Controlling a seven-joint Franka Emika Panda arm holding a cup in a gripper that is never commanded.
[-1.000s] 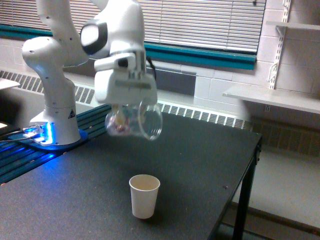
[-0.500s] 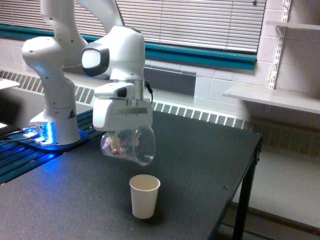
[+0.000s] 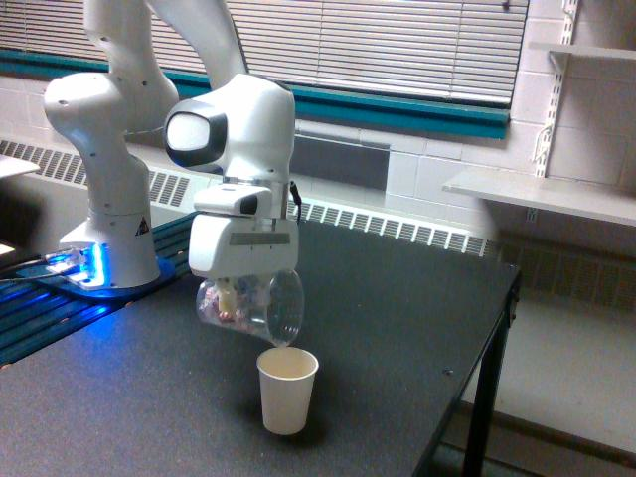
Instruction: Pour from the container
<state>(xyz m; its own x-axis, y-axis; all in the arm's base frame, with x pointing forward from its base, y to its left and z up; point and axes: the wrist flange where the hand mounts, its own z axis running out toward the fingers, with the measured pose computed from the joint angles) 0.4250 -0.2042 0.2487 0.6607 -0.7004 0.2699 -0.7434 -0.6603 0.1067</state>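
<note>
Right now the white robot arm's gripper (image 3: 243, 288) hangs over the dark, flat tabletop (image 3: 388, 328), pinching a clear see-through plastic cup (image 3: 250, 307) that lies tipped almost onto its side. Small pink, red and whitish bits (image 3: 231, 303) show through its wall, gathered toward the closed bottom end on the exterior view's left. Its open mouth faces the exterior view's right and slightly down, and the lower edge of the rim sits just above the opaque white paper cup (image 3: 287, 389). That paper cup stands upright on the table, directly below the tilted rim, apart from it by a narrow gap. Behind, the arm's white base (image 3: 109, 238) rests on a blue-lit mount (image 3: 79, 270) at the table's far edge on the exterior view's left, in front of window blinds (image 3: 397, 45).
</note>
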